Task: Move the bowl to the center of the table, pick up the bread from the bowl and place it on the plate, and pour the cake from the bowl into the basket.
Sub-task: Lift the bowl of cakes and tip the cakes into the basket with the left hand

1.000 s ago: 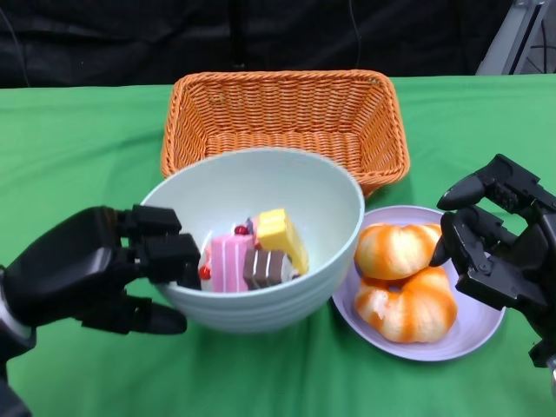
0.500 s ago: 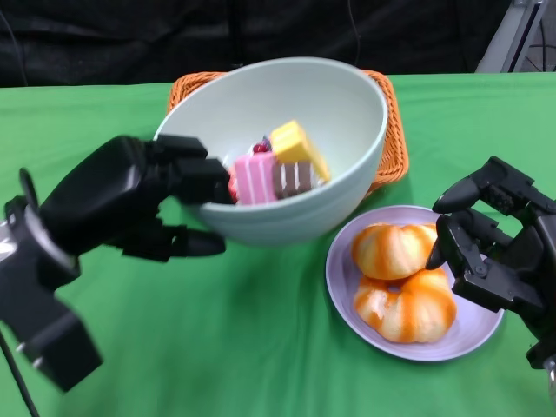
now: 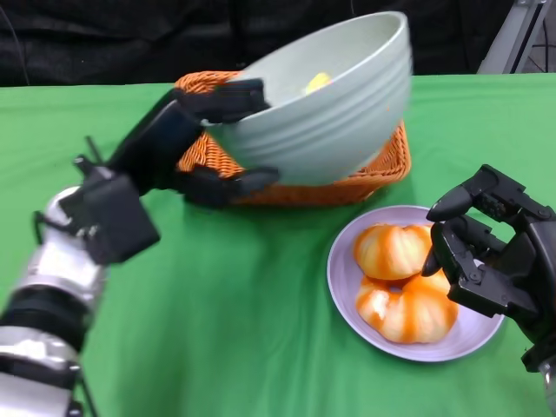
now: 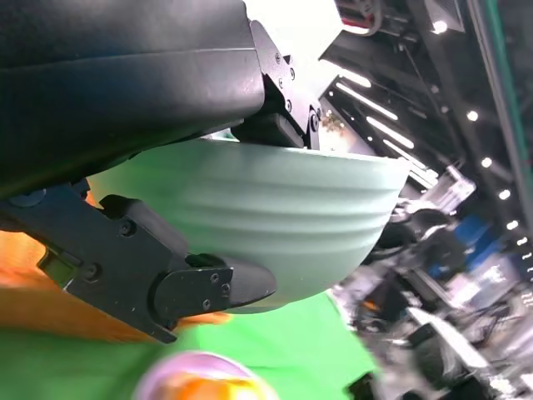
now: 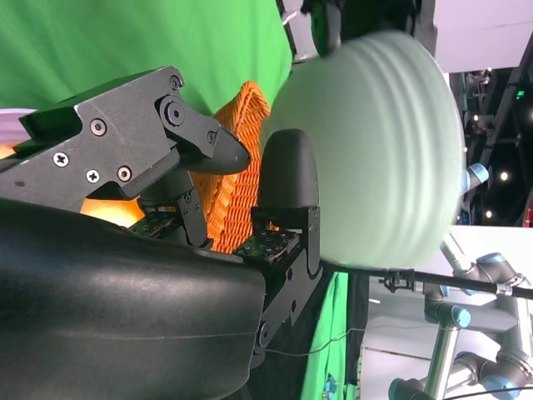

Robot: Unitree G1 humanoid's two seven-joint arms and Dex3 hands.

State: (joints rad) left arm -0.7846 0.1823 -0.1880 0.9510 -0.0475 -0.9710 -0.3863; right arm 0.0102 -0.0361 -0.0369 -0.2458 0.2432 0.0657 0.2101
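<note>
1. The left hand (image 3: 187, 139) is gripping the bowl (image 3: 326, 109) by its near rim, fingers hooked over the edge and thumb pressing the outer wall, so that it can tip the bowl without letting it slip.
2. The bowl is hanging above the basket (image 3: 369, 174), tilting away from the robot with its mouth facing the basket's far side; this looks like the pouring step.
3. The cake (image 3: 317, 82) is showing only as a yellow scrap just inside the bowl's rim; whether any has dropped into the basket I cannot tell.
4. The bread (image 3: 404, 282) is lying on the plate (image 3: 473, 339), just in front of the basket's right end.
5. The right hand (image 3: 486, 252) is hovering over the plate's right edge, beside the bread, fingers loosely apart and holding nothing, well clear of the bowl.
</note>
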